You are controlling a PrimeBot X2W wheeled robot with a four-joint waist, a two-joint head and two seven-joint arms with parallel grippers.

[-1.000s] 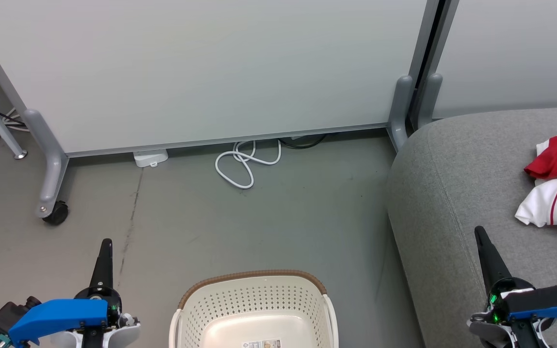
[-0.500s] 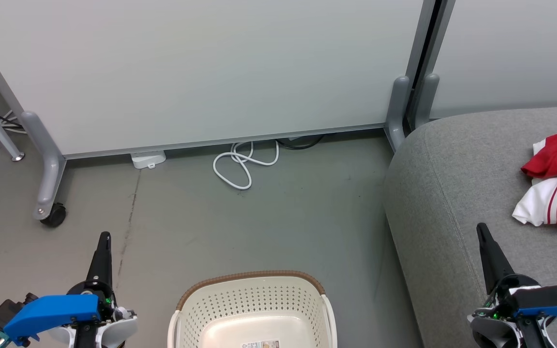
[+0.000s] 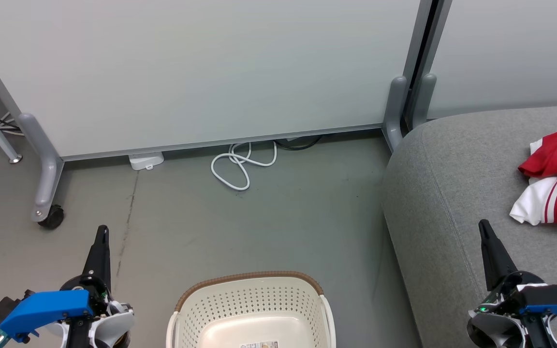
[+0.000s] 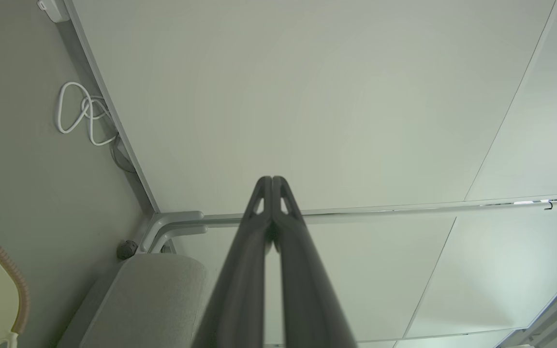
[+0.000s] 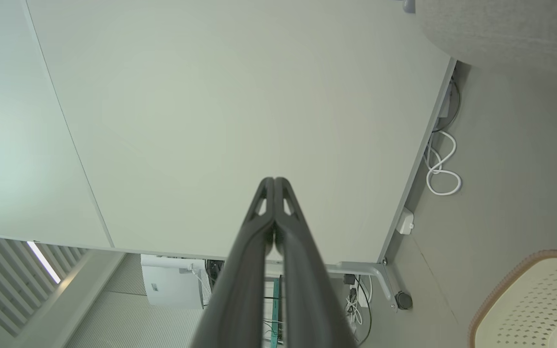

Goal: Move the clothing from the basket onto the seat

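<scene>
Basket [image 3: 249, 276] looks bare where visible, clothing [image 3: 556, 179] lies on the seat [image 3: 443, 193] right of it, left end effector [image 3: 101, 231] and right end effector [image 3: 483, 224] flank it, pressed together and empty, so the job looks done and its hidden near end just needs checking.

I count one basket [image 3: 247, 276], one seat [image 3: 452, 203], a few white cables [image 3: 236, 158] — clothing [image 3: 556, 193] is maybe two garments, cropped at the edge.

No text, brand, number or sign can be read. A small printed sticker [image 3: 260, 344] is seen on the inner floor of the basket [image 3: 240, 303], at the bottom edge of the head view; it is cut off by the frame, and its print is too small to be made out
</scene>
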